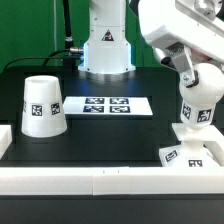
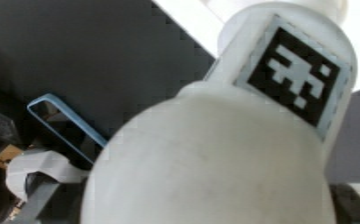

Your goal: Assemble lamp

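Note:
The white bulb [image 1: 196,106] stands with its neck down on the flat square base [image 1: 205,148] at the exterior view's right, near the front wall. It leans slightly. My gripper [image 1: 189,80] is shut on its rounded upper end. In the wrist view the bulb [image 2: 212,140] fills the frame, with its tag on the neck end, and my gripper [image 2: 195,215] is mostly hidden behind it. The tapered shade [image 1: 43,105] stands mouth down at the exterior view's left, well apart from the gripper.
The marker board [image 1: 105,104] lies flat mid-table between the shade and the base. A white wall [image 1: 100,178] runs along the front and side edges of the black table. The arm's own pedestal [image 1: 105,45] stands at the back.

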Tool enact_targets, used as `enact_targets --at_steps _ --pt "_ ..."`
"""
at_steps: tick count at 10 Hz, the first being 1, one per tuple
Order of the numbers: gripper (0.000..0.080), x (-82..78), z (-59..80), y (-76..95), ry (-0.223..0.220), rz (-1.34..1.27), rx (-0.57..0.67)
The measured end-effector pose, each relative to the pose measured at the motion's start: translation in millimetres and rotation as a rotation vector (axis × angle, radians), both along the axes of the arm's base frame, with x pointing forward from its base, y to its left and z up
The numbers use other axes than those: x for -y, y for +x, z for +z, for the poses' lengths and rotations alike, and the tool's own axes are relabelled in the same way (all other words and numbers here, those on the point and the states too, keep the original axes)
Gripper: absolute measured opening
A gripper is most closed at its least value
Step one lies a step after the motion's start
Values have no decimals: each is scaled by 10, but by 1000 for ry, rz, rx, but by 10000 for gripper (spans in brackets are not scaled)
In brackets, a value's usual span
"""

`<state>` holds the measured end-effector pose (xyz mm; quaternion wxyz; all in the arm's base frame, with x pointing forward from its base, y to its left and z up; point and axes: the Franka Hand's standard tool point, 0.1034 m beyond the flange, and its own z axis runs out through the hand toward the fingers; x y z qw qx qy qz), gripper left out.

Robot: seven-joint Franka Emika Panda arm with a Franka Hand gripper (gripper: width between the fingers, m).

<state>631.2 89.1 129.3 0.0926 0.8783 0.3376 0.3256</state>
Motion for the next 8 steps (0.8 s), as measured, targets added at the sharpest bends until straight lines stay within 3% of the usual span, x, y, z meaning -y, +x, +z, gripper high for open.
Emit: enact_targets --at_steps 5,6,8 --pt "583 21 -21 -16 -3 -4 -18" --pt "675 21 -27 -19 -3 -4 -19" --pt "695 20 0 -41 -6 -8 -54"
